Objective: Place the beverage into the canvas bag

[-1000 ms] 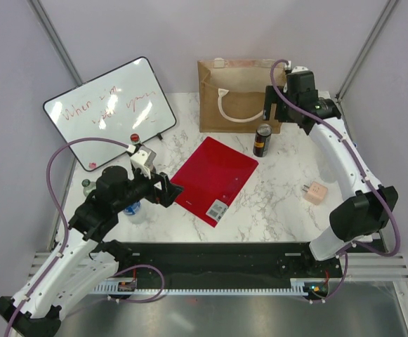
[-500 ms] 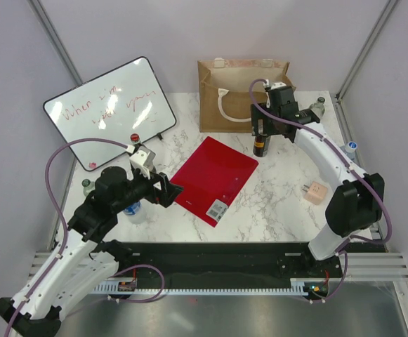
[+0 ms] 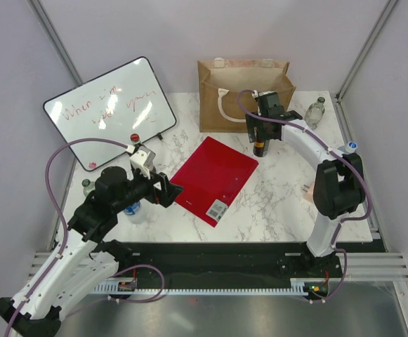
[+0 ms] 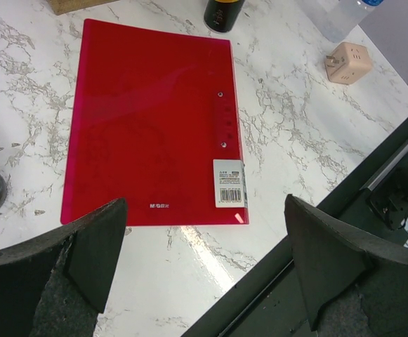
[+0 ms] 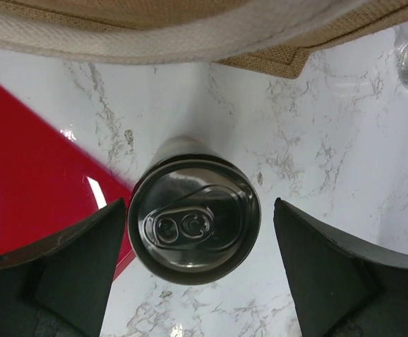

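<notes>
The beverage can stands on the marble table, just in front of the canvas bag and toward the right half of its front wall. It is outside the bag and not yet lifted. The right gripper hangs directly over the can with its jaws apart, one finger on each side. Neither finger clearly presses the can, so nothing is gripped.

A red folder lies flat further out from the bag's front wall, with its nearest corner just beside the can. A glass bottle stands by the bag's right side. The left gripper is well apart from the bag, beside the folder's left edge, with its jaws wide and empty.

**Risks**
- The left finger looks closer to the can than the right one. An uneven close would likely shove the can sideways away from the folder's edge, or tip it.
- The smooth round wall could slip in a shallow pinch.
- The bag is much taller than the can. A low lift would probably catch the pale rim or a rope handle, and could push the soft bag back or fold it.

**Orientation**
The can is upright with its long axis vertical. Its lid and pull tab face straight up at the right wrist camera.
</notes>
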`<state>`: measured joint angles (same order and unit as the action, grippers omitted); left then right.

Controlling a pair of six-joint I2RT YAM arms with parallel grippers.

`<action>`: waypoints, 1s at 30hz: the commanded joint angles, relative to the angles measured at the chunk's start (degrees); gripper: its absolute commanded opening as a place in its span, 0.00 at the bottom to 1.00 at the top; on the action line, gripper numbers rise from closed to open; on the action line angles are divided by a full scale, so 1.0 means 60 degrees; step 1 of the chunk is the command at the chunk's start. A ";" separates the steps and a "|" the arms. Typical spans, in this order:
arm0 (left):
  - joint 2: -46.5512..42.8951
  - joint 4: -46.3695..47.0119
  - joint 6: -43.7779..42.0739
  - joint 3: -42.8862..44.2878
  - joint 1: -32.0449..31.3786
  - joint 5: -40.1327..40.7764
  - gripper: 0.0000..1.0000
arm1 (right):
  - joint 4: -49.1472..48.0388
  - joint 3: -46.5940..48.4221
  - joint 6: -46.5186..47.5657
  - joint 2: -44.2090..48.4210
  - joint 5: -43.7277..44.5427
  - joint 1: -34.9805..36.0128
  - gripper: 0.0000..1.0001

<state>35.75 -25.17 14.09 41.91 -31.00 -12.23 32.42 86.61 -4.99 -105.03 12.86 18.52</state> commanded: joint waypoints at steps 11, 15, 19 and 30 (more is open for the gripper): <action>0.0077 0.0254 -0.0121 0.0061 -0.0047 -0.0057 1.00 | -0.0834 0.0491 0.0320 -0.0424 0.0126 0.0033 0.85; 0.0034 0.0240 -0.0121 0.0046 -0.0047 -0.0057 1.00 | -0.0834 0.0507 0.0232 -0.0410 0.0142 0.0077 0.80; 0.0062 0.0254 -0.0121 0.0046 -0.0047 -0.0086 1.00 | -0.0834 0.0492 0.0290 -0.0365 0.0229 0.0106 0.75; 0.0107 0.0254 -0.0121 0.0046 -0.0047 -0.0115 1.00 | 0.0335 0.0608 0.0042 0.0673 0.0258 0.0165 0.21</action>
<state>36.27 -25.15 14.09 41.91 -31.00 -12.23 30.61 87.37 -3.81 -106.45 13.82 19.03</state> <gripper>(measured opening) 0.995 0.658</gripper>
